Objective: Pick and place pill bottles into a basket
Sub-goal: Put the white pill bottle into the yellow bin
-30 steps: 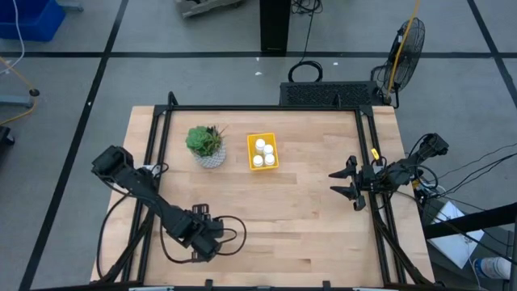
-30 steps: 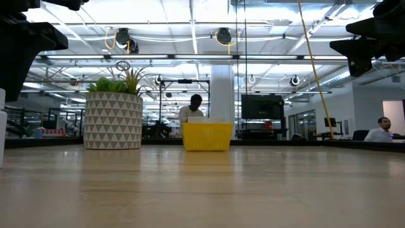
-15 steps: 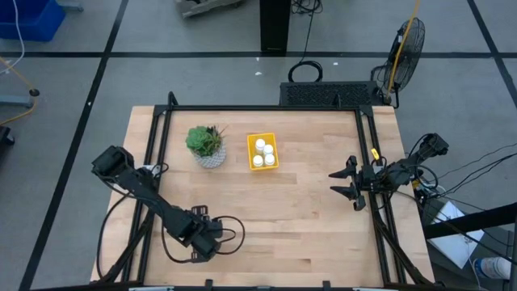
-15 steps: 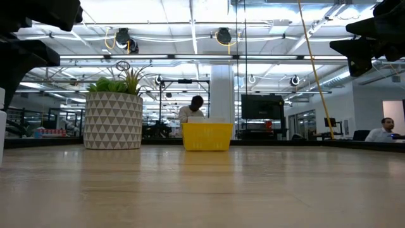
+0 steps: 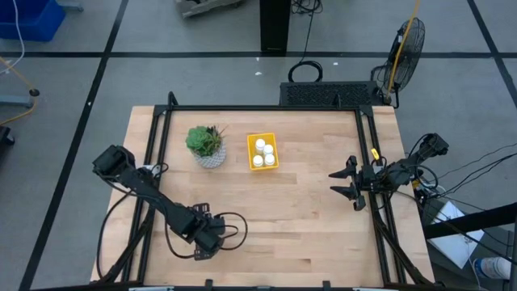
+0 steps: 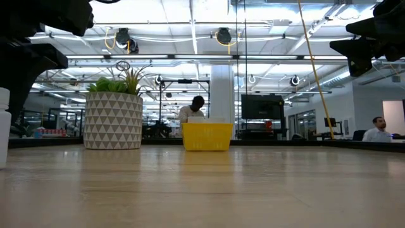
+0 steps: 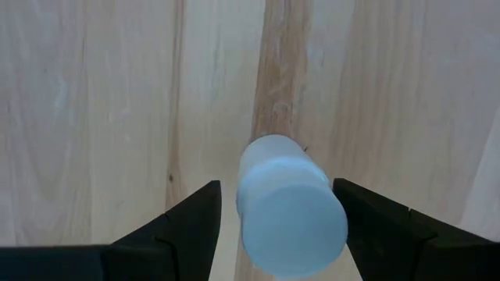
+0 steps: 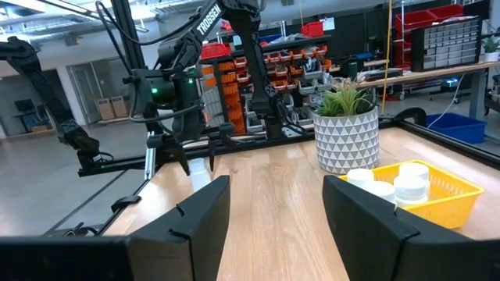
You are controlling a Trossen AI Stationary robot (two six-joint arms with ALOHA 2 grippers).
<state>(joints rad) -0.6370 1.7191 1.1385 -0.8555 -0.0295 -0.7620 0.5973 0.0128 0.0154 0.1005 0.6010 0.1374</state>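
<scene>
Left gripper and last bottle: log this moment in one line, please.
left gripper: open, straddling upright pill bottle | right gripper: open, idle at table edge | basket: holds bottles

On your wooden desk (image 5: 291,210) you have one green succulent (image 5: 205,141) in a patterned whitish pot (image 6: 113,121). Off the desk, a floor fan (image 5: 408,43) and a blue bin (image 5: 32,20).

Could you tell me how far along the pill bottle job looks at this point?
Done: several pill bottles already sit in the yellow basket; the high view shows about four white caps, though they crowd together. In hand: the left gripper is down around one bottle standing on the table, jaws open either side, not gripping. Left: grasping it and carrying it over. The right gripper waits at the table's right edge, open.
</scene>
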